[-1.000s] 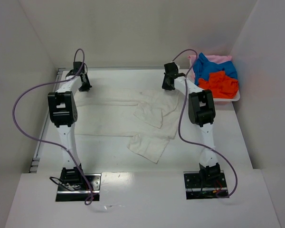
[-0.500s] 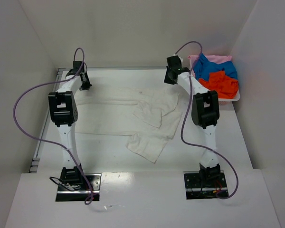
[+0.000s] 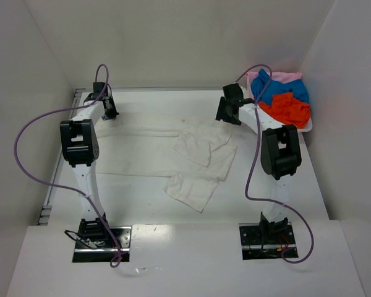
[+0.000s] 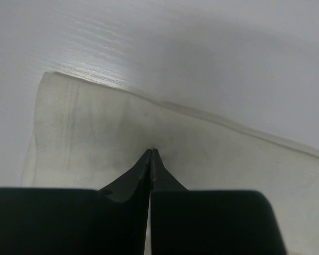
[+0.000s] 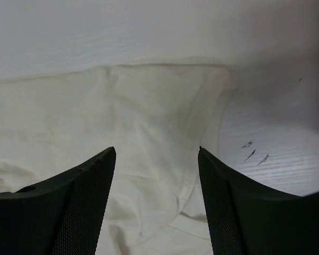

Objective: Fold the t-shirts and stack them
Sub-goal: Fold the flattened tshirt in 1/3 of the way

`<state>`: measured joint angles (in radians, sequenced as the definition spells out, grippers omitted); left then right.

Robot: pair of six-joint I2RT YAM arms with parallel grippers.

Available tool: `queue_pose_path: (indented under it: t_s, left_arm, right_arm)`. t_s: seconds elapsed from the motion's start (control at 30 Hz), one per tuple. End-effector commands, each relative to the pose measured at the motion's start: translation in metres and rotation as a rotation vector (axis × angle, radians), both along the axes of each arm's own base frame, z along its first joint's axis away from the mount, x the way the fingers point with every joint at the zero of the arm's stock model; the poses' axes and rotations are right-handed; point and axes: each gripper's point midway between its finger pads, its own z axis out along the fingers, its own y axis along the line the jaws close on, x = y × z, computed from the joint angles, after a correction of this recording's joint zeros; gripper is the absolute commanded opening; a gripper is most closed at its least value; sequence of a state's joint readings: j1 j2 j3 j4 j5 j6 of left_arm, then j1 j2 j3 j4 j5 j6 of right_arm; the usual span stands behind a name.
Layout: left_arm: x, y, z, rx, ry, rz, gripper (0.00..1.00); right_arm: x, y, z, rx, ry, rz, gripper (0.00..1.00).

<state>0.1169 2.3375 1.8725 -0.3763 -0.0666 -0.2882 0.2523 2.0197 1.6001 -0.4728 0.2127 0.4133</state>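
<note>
Left gripper (image 3: 107, 107) sits at the far-left corner of the off-white t-shirt (image 3: 142, 154), jaws pressed together, tips down on the cloth near the hem corner. Can't tell from the left wrist view if any fabric is actually caught between them. Risk: with a thin pinch or none, a pull slips off and the corner stays put, or it drags the whole shirt sideways. The shirt lies spread across the middle of the table (image 3: 278, 179), lumpy, with bunched layers (image 3: 198, 148) mid-right and a flap (image 3: 191, 189) poking toward the near edge; folding over that likely locks in wrinkles and gives an uneven stack. Right gripper (image 5: 156, 153) is spread wide above the shirt's far-right edge, holding nothing; closing here could grab two layers or miss the edge. Far right, the blue t-shirt (image 3: 275, 90), orange-red t-shirt (image 3: 289, 109) and pink t-shirt (image 3: 289, 77) are heaped in the tray (image 3: 304, 129), close to the right arm; a wide swing could snag them.
</note>
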Motion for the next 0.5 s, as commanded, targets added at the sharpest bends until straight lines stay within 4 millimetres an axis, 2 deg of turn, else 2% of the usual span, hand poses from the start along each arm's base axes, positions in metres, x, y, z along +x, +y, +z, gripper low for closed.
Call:
queue_pose_path:
  t_s: [0.0,0.07,0.13,0.17,0.2,0.4,0.47]
  left_arm:
    - [-0.020,-0.006,-0.009,-0.025,0.066,-0.027,0.03]
    - [-0.020,-0.006,-0.009,-0.025,0.066,-0.027,0.03]
    - [-0.020,-0.006,-0.009,-0.025,0.066,-0.027,0.03]
    - [-0.020,-0.006,-0.009,-0.025,0.066,-0.027,0.03]
    - [-0.020,-0.006,-0.009,-0.025,0.066,-0.027,0.03]
    - [-0.020,-0.005,-0.009,-0.020,0.067,-0.034,0.03]
    - [-0.020,-0.005,-0.009,-0.020,0.067,-0.034,0.04]
  right_arm:
    - [-0.001,-0.008,-0.014,-0.011,0.019,-0.045,0.69]
    - [-0.002,-0.008,-0.023,-0.016,0.037,-0.045,0.68]
    - [-0.001,-0.008,-0.032,-0.021,0.054,-0.045,0.60]
    - [0.002,-0.007,-0.029,-0.018,0.043,-0.045,0.56]
    - [0.001,-0.007,-0.037,-0.022,0.060,-0.045,0.50]
    - [0.006,-0.008,-0.057,-0.045,0.095,-0.043,0.39]
    - [0.005,-0.010,-0.064,-0.056,0.107,-0.048,0.32]
